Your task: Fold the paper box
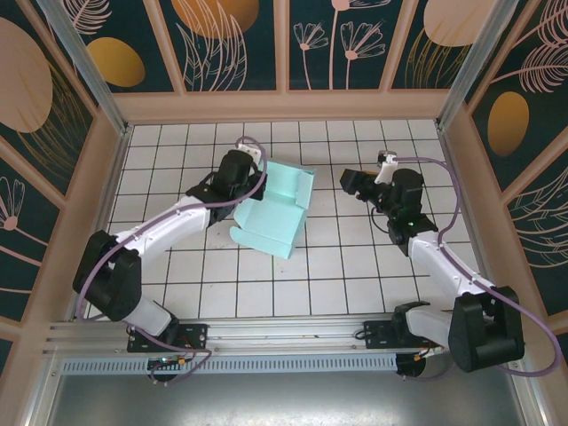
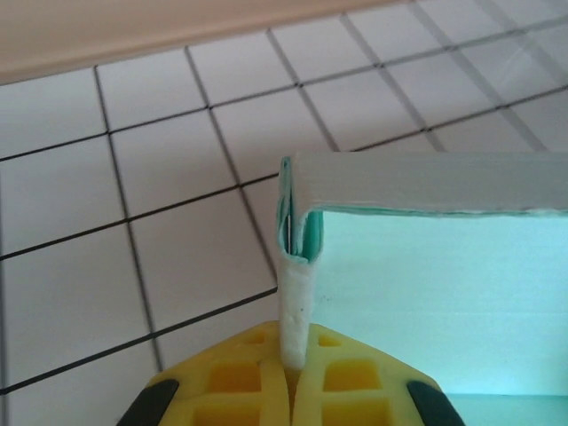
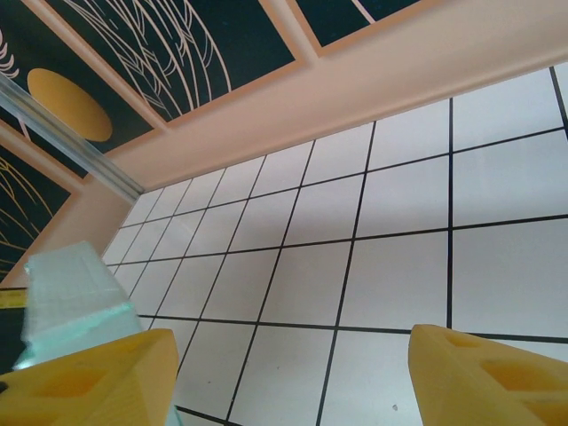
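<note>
On the tiled bench (image 1: 337, 284), the left fingers (image 2: 235, 382) clamped a wall of the half-folded paper box (image 1: 277, 213); the right fingers (image 3: 488, 377) hung open, empty. The next move probably called for them to fold a flap.

Half-folded paper box (image 1: 275, 213) on the white tiled surface (image 1: 337, 275)
At its upper-left edge the left fingers (image 1: 257, 171) touch the card — the right fingers (image 1: 351, 183) sit apart, off to its right.
</note>
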Robot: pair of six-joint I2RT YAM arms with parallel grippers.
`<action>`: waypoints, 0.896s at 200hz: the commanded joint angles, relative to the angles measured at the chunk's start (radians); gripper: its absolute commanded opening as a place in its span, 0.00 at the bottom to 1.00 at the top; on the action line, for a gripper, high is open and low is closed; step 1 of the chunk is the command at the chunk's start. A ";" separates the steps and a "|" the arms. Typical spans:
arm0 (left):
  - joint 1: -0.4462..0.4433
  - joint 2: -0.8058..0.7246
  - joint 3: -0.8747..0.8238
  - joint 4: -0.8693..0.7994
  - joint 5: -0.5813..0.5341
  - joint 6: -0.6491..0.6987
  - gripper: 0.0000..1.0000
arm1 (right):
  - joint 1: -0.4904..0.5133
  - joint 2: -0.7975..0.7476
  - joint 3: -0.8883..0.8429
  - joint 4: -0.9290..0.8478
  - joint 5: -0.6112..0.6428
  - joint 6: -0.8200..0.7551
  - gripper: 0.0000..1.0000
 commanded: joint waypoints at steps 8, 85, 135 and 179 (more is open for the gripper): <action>-0.005 0.126 0.094 -0.390 -0.012 0.160 0.00 | -0.007 0.002 -0.006 0.021 -0.002 -0.008 0.69; -0.005 0.377 0.288 -0.638 0.064 0.260 0.05 | -0.010 -0.043 -0.036 -0.022 0.021 -0.045 0.69; -0.005 0.399 0.348 -0.639 0.055 0.253 0.48 | -0.010 -0.040 -0.031 -0.017 0.005 -0.067 0.69; -0.006 0.372 0.367 -0.561 0.046 0.197 0.63 | 0.008 -0.015 -0.004 -0.031 -0.035 -0.118 0.69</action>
